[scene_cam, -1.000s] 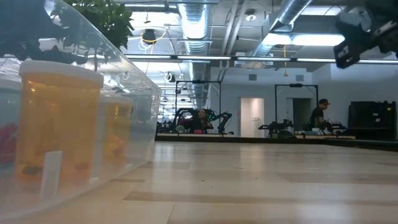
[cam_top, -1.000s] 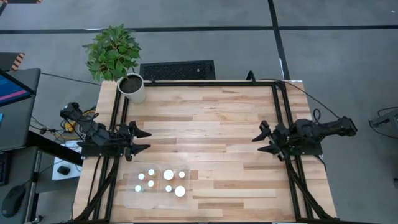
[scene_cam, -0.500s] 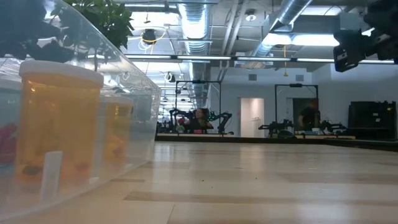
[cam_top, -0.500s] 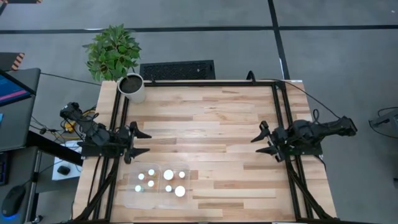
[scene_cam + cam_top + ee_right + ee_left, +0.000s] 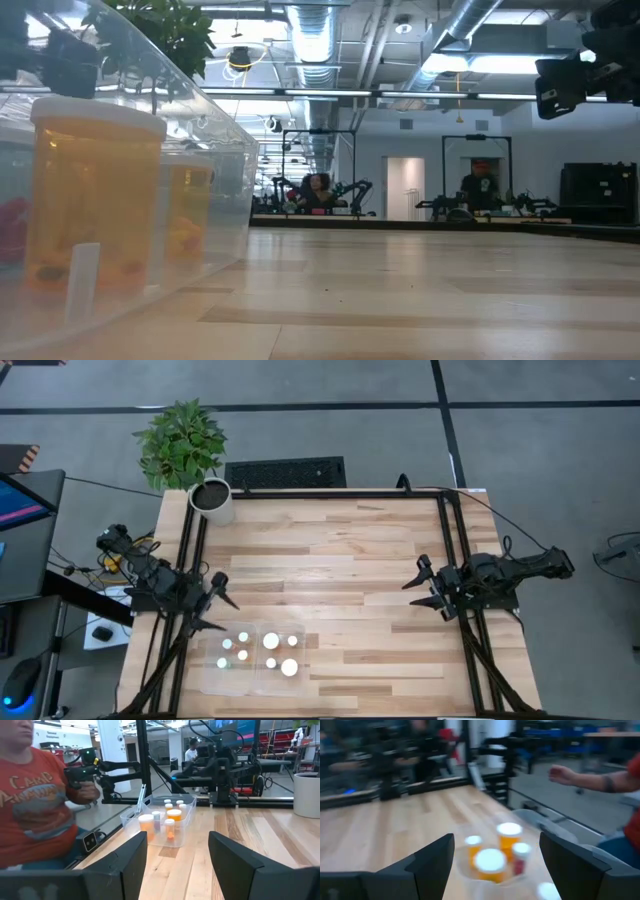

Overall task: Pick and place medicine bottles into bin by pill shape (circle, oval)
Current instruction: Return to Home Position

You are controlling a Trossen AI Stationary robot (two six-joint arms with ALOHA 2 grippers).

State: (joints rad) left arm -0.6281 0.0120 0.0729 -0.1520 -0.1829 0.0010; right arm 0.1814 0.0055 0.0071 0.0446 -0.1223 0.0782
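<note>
Now the left gripper [image 5: 226,612] is swung nearer the bin [image 5: 213,678]; medicine bottles [image 5: 271,641] are sorted, right gripper [image 5: 410,594] parked, both jaws wide.

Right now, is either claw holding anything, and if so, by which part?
Nothing is held. The left claw and the right claw are both open and empty, and the medicine bottles stand in the bin, apart from both.
</note>
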